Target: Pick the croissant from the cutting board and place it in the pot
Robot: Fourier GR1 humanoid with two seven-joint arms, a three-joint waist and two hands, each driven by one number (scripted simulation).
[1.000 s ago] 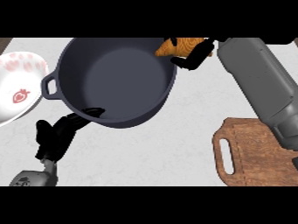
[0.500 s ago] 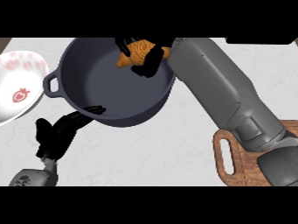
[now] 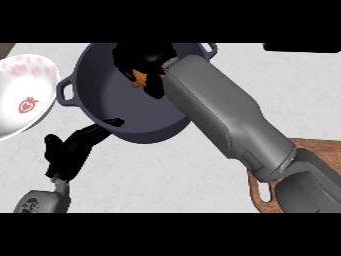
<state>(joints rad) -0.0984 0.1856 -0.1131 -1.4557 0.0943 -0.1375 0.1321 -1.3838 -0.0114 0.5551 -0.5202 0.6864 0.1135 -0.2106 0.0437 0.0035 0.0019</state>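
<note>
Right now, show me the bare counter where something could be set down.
Bare counter lies right of the pot, above the cutting board. Another patch sits below the pot, between the left hand and the right forearm. It is crowded up left: the bowl nearly meets the pot, and the right hand holds the croissant over it.

bowl (image 3: 14,97) left of pot (image 3: 140,117), cutting board (image 3: 328,155) right.

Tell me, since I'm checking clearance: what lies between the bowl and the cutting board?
In the head view, the pot lies between the bowl and cutting board.
</note>
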